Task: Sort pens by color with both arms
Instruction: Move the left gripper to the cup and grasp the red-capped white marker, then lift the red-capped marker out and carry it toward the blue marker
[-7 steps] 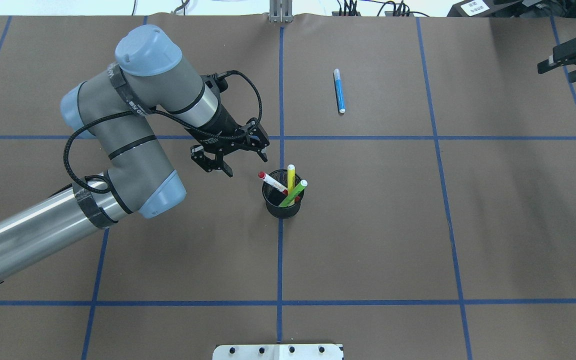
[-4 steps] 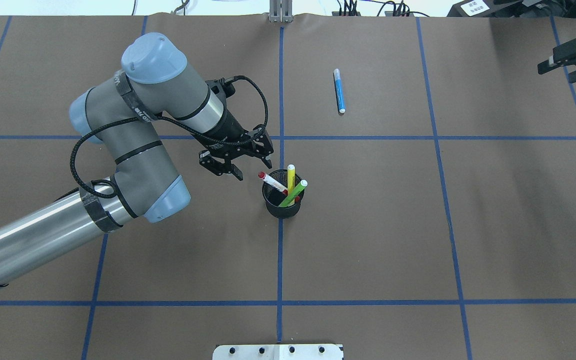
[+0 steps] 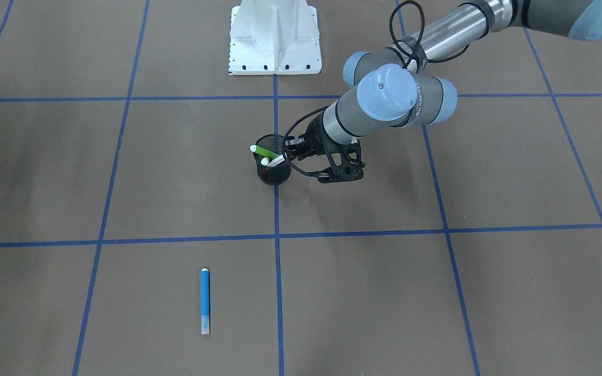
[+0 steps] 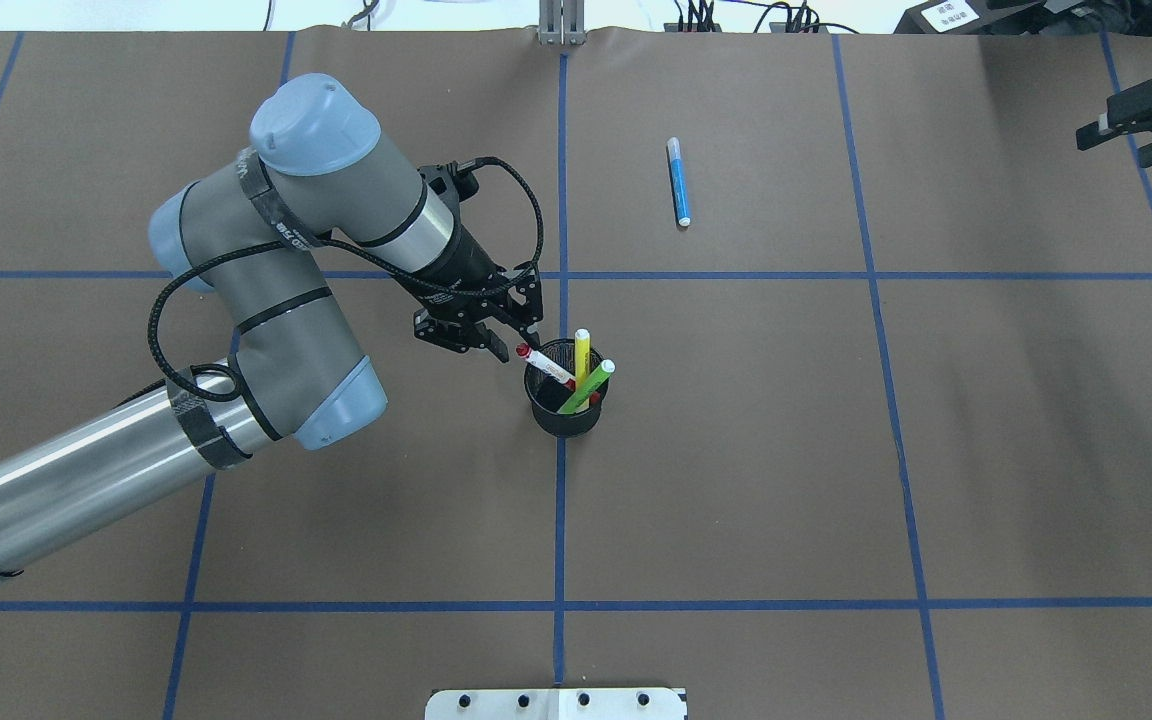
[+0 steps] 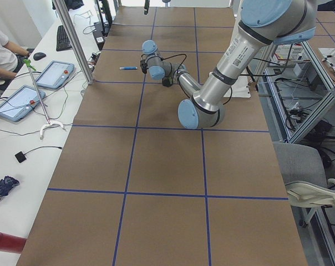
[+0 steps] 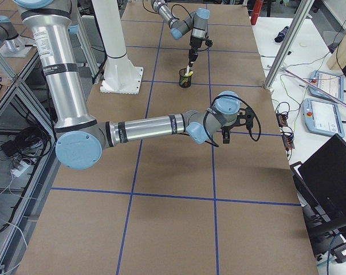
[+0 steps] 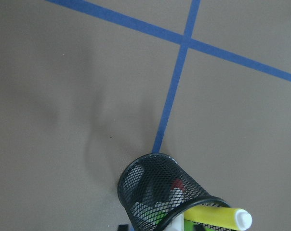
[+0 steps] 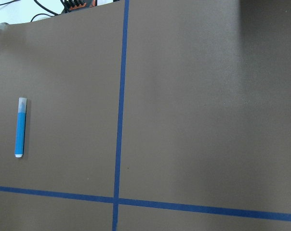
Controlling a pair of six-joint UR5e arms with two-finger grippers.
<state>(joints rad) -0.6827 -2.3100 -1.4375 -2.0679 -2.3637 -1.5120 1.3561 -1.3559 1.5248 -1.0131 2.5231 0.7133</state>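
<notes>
Four pens are showing on the brown surface (image 4: 736, 450), which blue tape lines are dividing into squares. Three are standing tilted in a black mesh cup (image 4: 566, 415) on the centre tape line: the white pen (image 4: 546, 365) with its red upper end leaning toward the robot's left, the yellow pen (image 4: 582, 355) pointing away from the robot, and the lime green pen (image 4: 588, 385) leaning toward the robot's right. The blue pen (image 4: 678, 182) is lying flat on the far half of the surface, well apart from the cup and beyond it on the robot's right. The left arm (image 4: 266, 300) is reaching to the cup, and the left gripper (image 4: 514, 347) is hanging beside the cup's rim with its fingers spread apart; in the overhead view the white pen's red upper end is sitting between them, though contact cannot be told. The right gripper (image 4: 1116, 140) is hanging over the surface's far right edge, its fingers parted and gripping nothing.
</notes>
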